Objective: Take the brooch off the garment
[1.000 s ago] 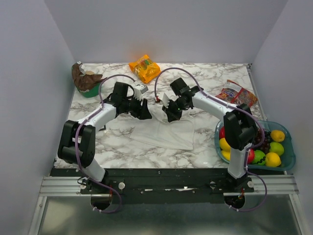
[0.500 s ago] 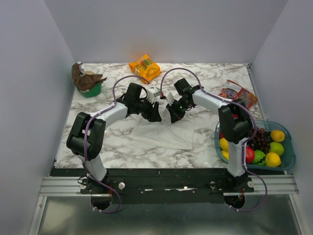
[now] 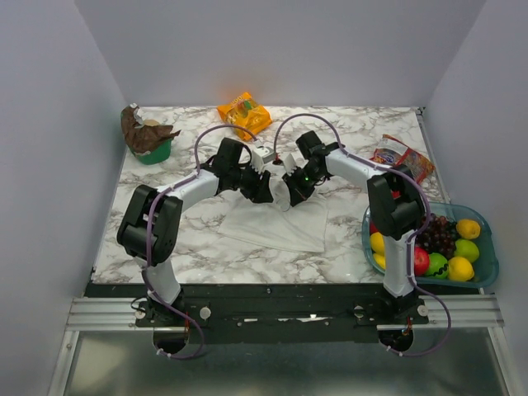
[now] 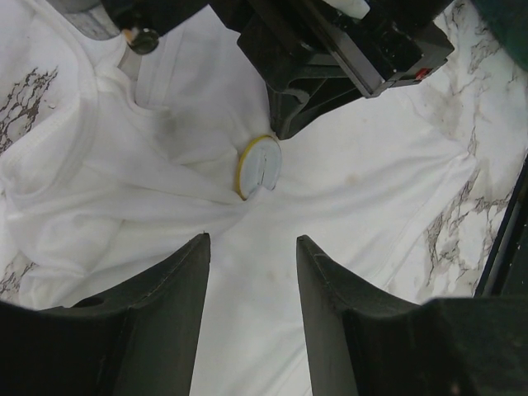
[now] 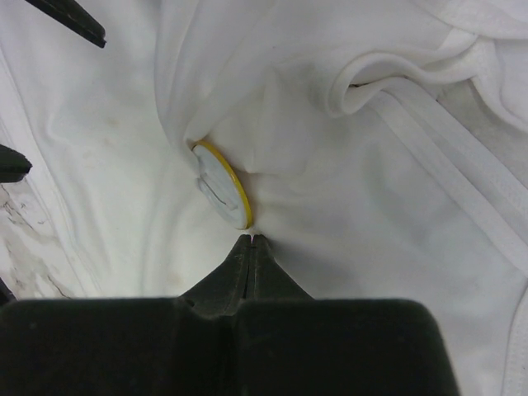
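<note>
Right pincer [image 5: 251,240], closed, sits just beside brooch [image 5: 220,185].

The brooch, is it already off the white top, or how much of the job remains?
Done: only the approach; the small round gold-rimmed brooch still sits on the bunched white thin-cloth garment. In hand: the right gripper is shut with its tips at the cloth beside the brooch, and the open left gripper faces it, nothing between its fingers. Left: gripping the brooch and pulling it free.
</note>
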Robot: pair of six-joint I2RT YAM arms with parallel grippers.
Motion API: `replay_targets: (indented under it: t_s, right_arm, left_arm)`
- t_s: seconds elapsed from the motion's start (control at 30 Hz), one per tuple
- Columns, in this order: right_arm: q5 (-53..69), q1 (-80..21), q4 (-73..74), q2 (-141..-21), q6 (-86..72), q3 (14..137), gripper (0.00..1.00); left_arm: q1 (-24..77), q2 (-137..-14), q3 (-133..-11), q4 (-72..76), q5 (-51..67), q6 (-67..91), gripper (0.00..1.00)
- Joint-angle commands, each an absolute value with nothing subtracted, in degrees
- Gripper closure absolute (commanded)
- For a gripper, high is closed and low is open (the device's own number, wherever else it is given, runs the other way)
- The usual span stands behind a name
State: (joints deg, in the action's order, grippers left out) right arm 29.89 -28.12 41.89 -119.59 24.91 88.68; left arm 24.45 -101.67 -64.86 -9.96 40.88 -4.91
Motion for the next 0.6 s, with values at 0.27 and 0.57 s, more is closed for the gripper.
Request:
replay_targets:
  t_s: [0.27, 0.57]
  right_arm:
    - [33.4, -27.4, 41.0, -116.8, 27.2, 91.2, 0.72]
    - [36.6, -27.4, 42.8, -122.8, 28.5, 100.7, 0.67]
  left_arm:
    - [23.6, -100.4, -65.7, -14.7, 37.0, -2.7, 0.45]
    - [21.6, -96.5, -60.0, -18.1, 34.2, 0.3, 0.41]
